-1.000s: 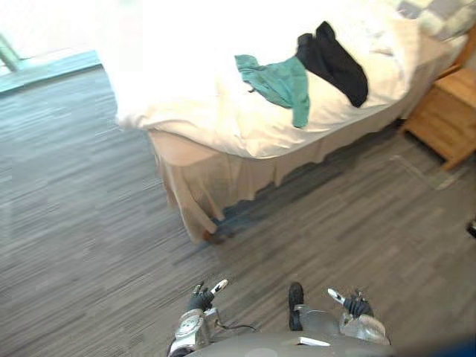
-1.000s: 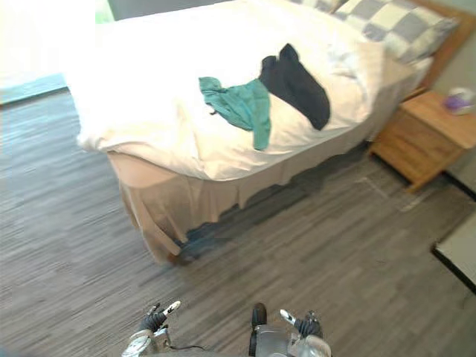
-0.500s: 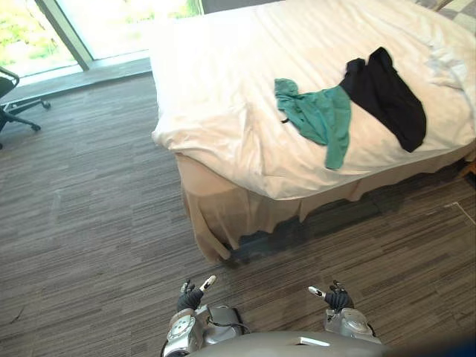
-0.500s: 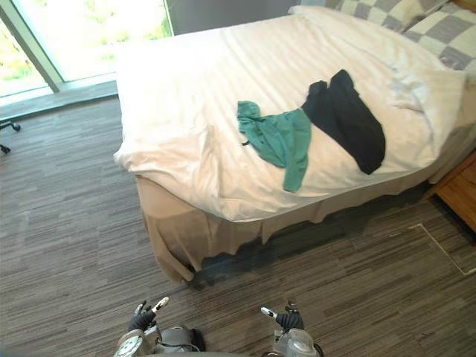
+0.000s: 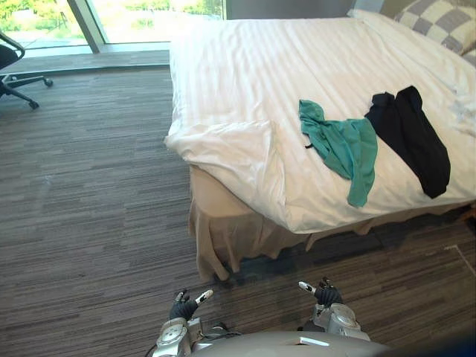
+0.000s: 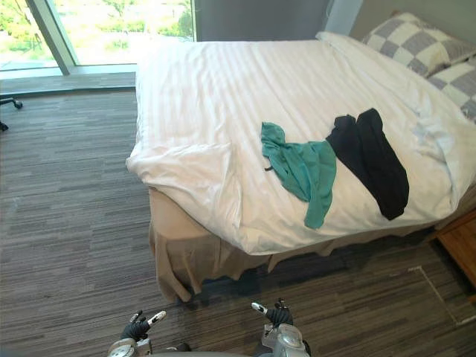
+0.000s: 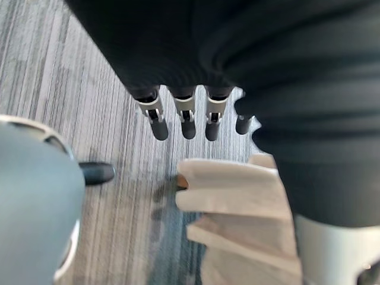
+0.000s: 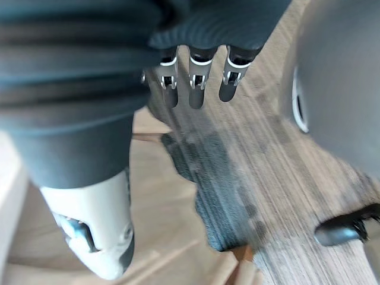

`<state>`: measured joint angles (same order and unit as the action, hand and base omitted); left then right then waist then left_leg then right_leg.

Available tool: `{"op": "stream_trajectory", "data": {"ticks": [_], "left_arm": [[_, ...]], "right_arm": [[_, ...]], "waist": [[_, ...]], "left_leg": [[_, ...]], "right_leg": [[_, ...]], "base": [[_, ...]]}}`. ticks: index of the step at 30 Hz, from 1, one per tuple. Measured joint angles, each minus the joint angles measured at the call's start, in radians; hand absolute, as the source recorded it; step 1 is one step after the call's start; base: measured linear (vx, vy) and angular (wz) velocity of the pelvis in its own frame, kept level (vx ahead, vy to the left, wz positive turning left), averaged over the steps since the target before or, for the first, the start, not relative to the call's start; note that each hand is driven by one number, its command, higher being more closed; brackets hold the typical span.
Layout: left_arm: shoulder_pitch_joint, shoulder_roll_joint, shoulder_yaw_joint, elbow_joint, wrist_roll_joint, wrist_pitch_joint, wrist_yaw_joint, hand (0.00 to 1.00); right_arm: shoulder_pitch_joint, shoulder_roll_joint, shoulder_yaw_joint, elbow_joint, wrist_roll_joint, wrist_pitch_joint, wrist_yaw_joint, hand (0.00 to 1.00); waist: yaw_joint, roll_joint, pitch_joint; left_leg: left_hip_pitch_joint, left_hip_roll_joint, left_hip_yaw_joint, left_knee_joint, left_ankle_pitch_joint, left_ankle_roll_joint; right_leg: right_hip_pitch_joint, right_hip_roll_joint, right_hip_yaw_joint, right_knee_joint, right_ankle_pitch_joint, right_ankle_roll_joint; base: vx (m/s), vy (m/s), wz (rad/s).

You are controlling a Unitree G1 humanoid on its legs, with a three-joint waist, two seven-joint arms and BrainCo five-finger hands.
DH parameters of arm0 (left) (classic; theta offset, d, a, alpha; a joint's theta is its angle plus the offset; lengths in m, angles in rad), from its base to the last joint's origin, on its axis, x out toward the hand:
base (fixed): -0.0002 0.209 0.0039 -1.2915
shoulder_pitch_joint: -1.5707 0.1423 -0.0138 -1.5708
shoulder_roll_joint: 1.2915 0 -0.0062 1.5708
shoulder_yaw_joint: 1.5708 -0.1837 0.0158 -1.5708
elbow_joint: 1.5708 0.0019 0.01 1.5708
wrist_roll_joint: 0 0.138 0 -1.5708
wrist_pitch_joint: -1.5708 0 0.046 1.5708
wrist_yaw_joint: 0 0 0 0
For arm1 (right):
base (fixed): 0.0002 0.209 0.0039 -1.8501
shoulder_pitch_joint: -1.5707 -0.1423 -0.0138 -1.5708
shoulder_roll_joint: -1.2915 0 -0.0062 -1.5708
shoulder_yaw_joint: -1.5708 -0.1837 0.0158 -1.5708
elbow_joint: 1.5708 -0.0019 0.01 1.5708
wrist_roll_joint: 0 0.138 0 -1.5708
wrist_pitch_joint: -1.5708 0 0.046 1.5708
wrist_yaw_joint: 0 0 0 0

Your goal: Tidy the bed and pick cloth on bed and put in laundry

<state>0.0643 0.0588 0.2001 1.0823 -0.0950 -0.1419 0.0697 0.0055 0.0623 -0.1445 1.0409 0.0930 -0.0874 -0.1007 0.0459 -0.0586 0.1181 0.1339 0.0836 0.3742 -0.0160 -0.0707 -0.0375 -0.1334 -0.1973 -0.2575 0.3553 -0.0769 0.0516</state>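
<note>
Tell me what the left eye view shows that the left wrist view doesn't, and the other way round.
Left eye view: the bed's white duvet with the green cloth and the black cloth lying on it, a checked pillow, an office chair and the right hand. Left wrist view: the left hand from close, fingers straight, holding nothing. Shared: that hand, the grey striped floor and, it seems, the beige bed skirt.
</note>
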Motion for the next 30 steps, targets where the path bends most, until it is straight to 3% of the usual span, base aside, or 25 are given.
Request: {"op": "stream_trajectory", "data": {"ticks": [1, 4, 6, 12, 14, 17, 21, 27, 30], "left_arm": [[-0.008, 0.002, 0.007, 0.007, -0.001, 0.004, 0.002, 0.0], [-0.003, -0.039, 0.043, 0.01, -0.001, 0.003, 0.001, 0.0], [-0.002, -0.055, 0.079, 0.009, -0.003, 0.003, 0.001, 0.0], [0.021, -0.044, 0.235, -0.002, -0.173, -0.001, 0.003, 0.0], [0.021, -0.014, 0.32, -0.006, -0.245, 0.0, 0.007, 0.0], [0.004, 0.095, 0.49, -0.08, -0.409, -0.007, 0.027, 0.0], [-0.075, 0.273, 0.694, -0.178, -0.536, -0.074, 0.082, 0.0], [-0.126, 0.364, 0.703, -0.384, -0.541, -0.127, 0.175, 0.0], [-0.117, 0.366, 0.616, -0.631, -0.469, -0.15, 0.246, 0.0]], "right_arm": [[0.0, -0.005, -0.002, 0.014, 0.0, -0.001, -0.001, 0.0], [-0.008, -0.025, 0.0, 0.026, 0.001, -0.004, -0.004, 0.0], [-0.002, -0.035, -0.002, 0.025, 0.001, -0.004, -0.005, 0.0], [0.044, -0.044, -0.004, 0.025, 0.002, -0.007, -0.013, 0.0], [0.063, -0.044, -0.012, 0.015, 0.002, -0.008, -0.013, 0.0], [0.101, -0.058, -0.026, -0.003, 0.001, -0.018, -0.012, 0.0], [0.158, -0.073, -0.063, -0.032, 0.003, -0.022, -0.015, 0.0], [0.193, -0.08, -0.078, -0.066, 0.003, -0.028, -0.013, 0.0], [0.205, -0.082, -0.073, -0.073, 0.006, -0.029, -0.011, 0.0]], "waist": [[-0.001, -0.005, -0.006], [-0.002, 0.047, -0.013], [-0.003, 0.062, -0.016], [0.002, 0.029, -0.044], [0.002, 0.023, -0.047], [0.006, 0.032, -0.05], [0.013, 0.055, -0.056], [0.026, 0.075, -0.072], [0.032, 0.071, -0.08]], "left_leg": [[0.007, -0.007, -0.001, -0.01, -0.003, -0.014], [0.009, 0.017, 0.028, -0.049, 0.012, -0.04], [0.035, 0.031, 0.031, -0.07, 0.02, -0.051], [0.075, 0.044, 0.029, -0.08, 0.013, -0.066], [0.077, 0.041, 0.03, -0.08, 0.012, -0.066], [0.091, 0.034, 0.028, -0.08, 0.012, -0.065], [0.084, 0.036, 0.003, -0.08, 0.011, -0.065], [0.072, 0.037, -0.029, -0.08, 0.011, -0.064], [0.07, 0.032, -0.047, -0.08, 0.011, -0.063]], "right_leg": [[0.023, 0.006, 0.001, -0.039, -0.015, 0.001], [0.066, 0.057, 0.012, -0.2, 0.016, 0.006], [0.104, 0.083, 0.009, -0.251, 0.031, 0.004], [0.2, 0.103, -0.03, -0.349, 0.05, 0.012], [0.215, 0.097, -0.03, -0.367, 0.056, 0.017], [0.234, 0.088, -0.034, -0.375, 0.058, 0.02], [0.247, 0.089, -0.064, -0.38, 0.058, 0.02], [0.255, 0.089, -0.089, -0.381, 0.056, 0.019], [0.26, 0.089, -0.096, -0.381, 0.055, 0.018]], "base": [[0.15, -0.129, -0.24], [0.11, -0.097, -0.33], [0.08, -0.082, -0.12], [0.06, -0.05, 0.13], [0.0, 0.007, 0.03], [-0.01, 0.009, 0.08], [-0.05, -0.027, 0.14], [-0.04, -0.024, 0.17], [-0.04, -0.019, 0.15]]}}
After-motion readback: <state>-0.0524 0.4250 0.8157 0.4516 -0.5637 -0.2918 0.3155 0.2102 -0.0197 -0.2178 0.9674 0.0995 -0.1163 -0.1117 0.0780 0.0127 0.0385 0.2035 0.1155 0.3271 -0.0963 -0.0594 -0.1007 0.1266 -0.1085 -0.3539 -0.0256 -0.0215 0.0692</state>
